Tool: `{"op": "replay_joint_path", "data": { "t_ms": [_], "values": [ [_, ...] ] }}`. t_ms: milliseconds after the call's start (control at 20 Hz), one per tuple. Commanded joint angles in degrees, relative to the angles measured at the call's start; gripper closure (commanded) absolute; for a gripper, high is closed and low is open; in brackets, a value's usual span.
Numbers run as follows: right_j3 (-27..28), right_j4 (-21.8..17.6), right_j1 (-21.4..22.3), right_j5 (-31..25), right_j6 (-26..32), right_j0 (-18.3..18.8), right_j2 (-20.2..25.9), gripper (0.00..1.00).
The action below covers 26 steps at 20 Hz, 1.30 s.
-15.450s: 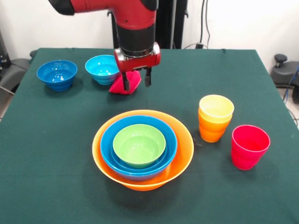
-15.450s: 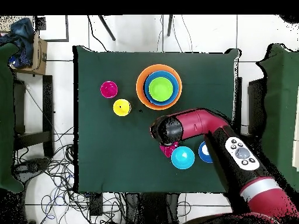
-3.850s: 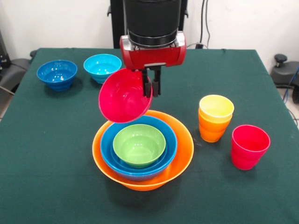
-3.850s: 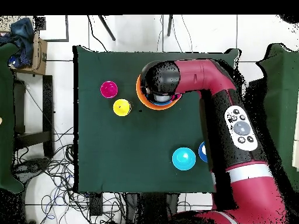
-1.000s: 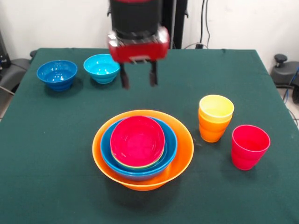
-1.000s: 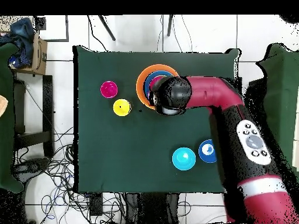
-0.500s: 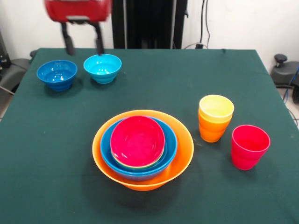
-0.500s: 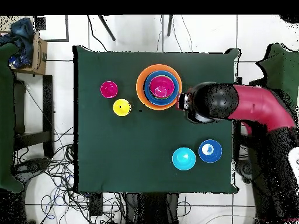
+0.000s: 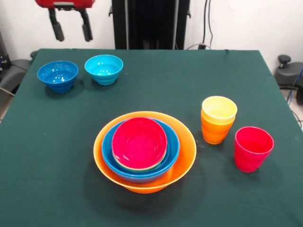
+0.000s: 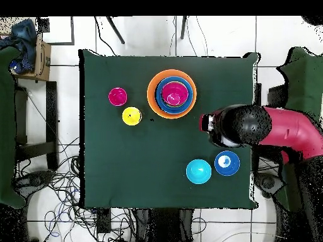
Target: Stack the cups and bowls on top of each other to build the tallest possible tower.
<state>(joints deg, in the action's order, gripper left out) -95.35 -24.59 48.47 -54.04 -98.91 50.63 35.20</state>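
The tower (image 9: 144, 151) (image 10: 171, 94) stands near the table's middle front: a very large orange bowl (image 9: 182, 161), a blue bowl (image 9: 173, 144) in it, a green bowl rim, and a red bowl (image 9: 139, 142) on top. A yellow cup (image 9: 218, 109) sits nested in an orange cup (image 9: 214, 132); a red cup (image 9: 252, 148) stands right of them. A dark-blue bowl (image 9: 57, 75) and a light-blue bowl (image 9: 103, 69) sit at the far left. My gripper (image 9: 71, 28) is open and empty, high above the table in front of those two bowls.
The green-clothed table (image 9: 151, 75) has dark chairs at its sides. In the overhead view the arm (image 10: 265, 129) reaches in from the right, near the two blue bowls (image 10: 213, 167).
The red bowl was carried over and let go onto the green bowl in the tower. My gripper then rose and swung away toward the two blue bowls, still open.
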Motion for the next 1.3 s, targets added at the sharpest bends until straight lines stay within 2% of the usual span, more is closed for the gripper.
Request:
{"op": "replay_joint_path", "data": {
  "t_ms": [50,650,750,1000,1300],
  "values": [
    [-2.0,-2.8,-1.8,-0.5,8.3,-6.3,4.0,0.00],
    [4.5,-0.7,-4.0,-2.1,-1.7,-16.6,-0.4,0.00],
    [5.7,-1.1,-4.7,-1.2,-3.4,-18.3,-1.4,0.00],
    [11.4,-4.8,-10.1,0.8,-6.5,-23.3,-5.3,0.00],
    [13.1,-7.5,-14.0,4.5,-6.7,-26.2,-8.8,0.00]
  ]
}}
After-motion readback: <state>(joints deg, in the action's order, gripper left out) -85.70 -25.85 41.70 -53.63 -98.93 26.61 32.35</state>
